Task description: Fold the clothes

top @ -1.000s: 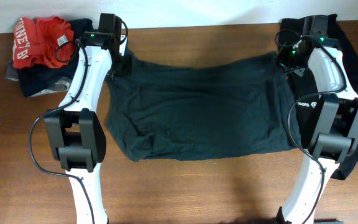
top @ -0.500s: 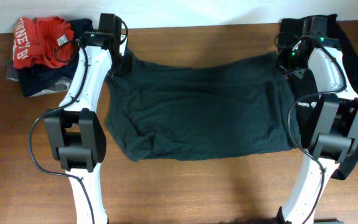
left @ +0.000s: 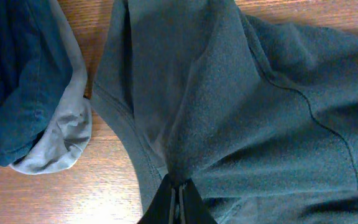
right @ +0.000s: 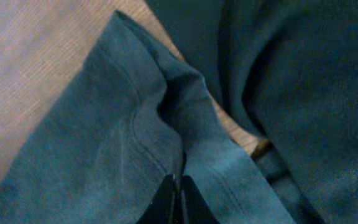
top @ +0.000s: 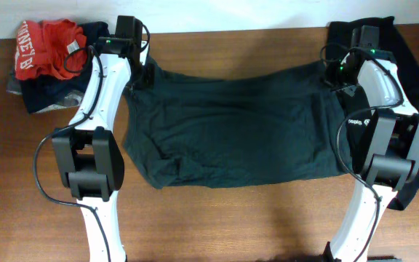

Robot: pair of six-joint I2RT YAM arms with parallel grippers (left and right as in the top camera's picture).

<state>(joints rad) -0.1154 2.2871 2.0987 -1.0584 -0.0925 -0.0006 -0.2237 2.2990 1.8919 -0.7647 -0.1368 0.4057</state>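
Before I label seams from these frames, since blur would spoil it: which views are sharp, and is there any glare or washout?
Overhead: even light, sharp, no glare on the table, dark shirt low in contrast. Left wrist: crisp, weave and seams readable. Right wrist: softer focus, the table at upper left washed pale.

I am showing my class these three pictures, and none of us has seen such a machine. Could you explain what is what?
These are two white-and-black robot arms at a wooden table. The wide picture looks down from above. The two close-ups come from a small camera on each wrist. A dark T-shirt lies spread between the arms. The left gripper and the right gripper each pinch its far edge, one at each end, fingers closed on the cloth. A pile topped by a red garment sits at the far left, and more dark clothes lie by the right arm.
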